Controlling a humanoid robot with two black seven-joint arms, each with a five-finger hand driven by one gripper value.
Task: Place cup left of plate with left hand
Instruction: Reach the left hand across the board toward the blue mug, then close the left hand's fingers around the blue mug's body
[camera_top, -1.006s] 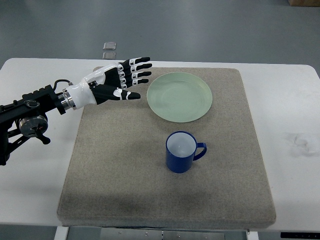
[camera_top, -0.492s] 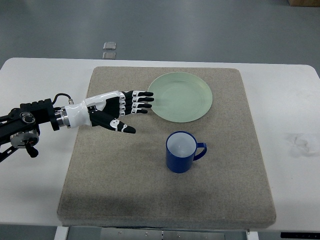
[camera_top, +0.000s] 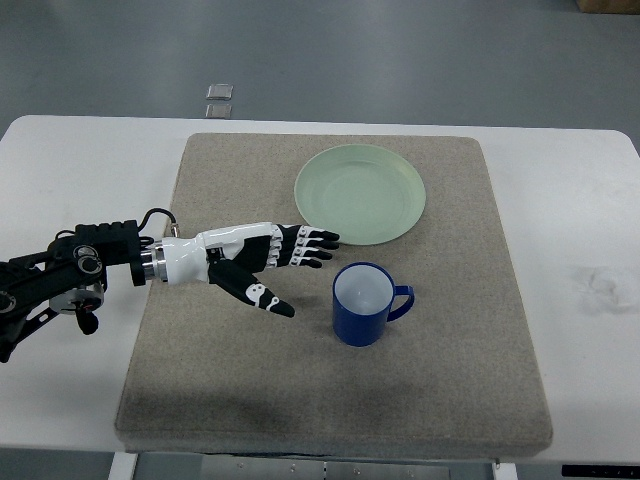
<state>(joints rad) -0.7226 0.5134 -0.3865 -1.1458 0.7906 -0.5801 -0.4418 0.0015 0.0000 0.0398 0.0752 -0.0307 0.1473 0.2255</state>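
White laminate covers the desk, and we see a grey-beige felt mat spread over most of its middle. On the far half of the mat lies a pale green plate, round and shallow. Our left arm comes in from the picture's left edge, dark at the forearm and white toward the wrist, and reaches across the mat's left side. Nearer to us than the plate, and just clear of its rim, a blue cup stands upright on the mat with its white inside showing and its handle pointing right. Our left hand hangs to the left of the cup, fingers stretched out flat toward it and thumb splayed to the near side, holding nothing and not touching the cup.
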